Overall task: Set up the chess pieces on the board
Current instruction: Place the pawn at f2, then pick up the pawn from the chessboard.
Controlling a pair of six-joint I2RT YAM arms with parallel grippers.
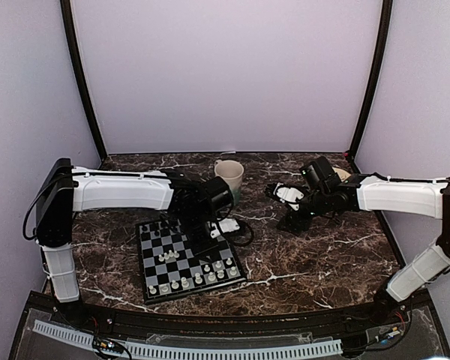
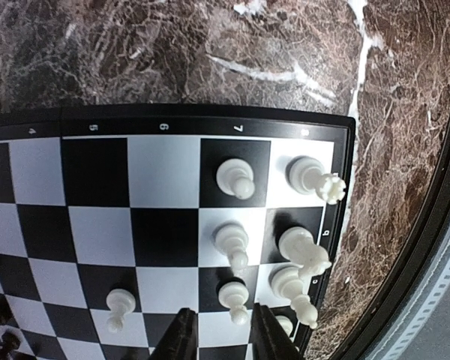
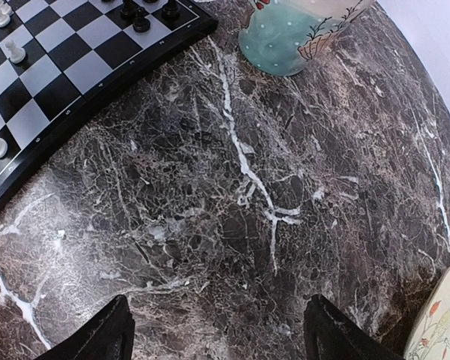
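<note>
Marble tabletop (image 3: 247, 225) carries the board (image 1: 142, 255), with white chess pieces (image 2: 234, 180) along its near rows and black pieces (image 3: 140, 19) at its far edge. The left gripper (image 2: 226, 337) hovers over the board's right half, fingers slightly apart, with one white piece (image 2: 234, 296) just ahead of the tips and not clamped. The right gripper (image 3: 217, 337) hangs off the board's right side, jaws spread wide and holding nothing. A mug (image 1: 229, 176) stands beyond the board's far right corner.

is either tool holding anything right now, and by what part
Nothing is held: the right tool gapes over bare marble, and the left tool is open beside a white pawn.
</note>
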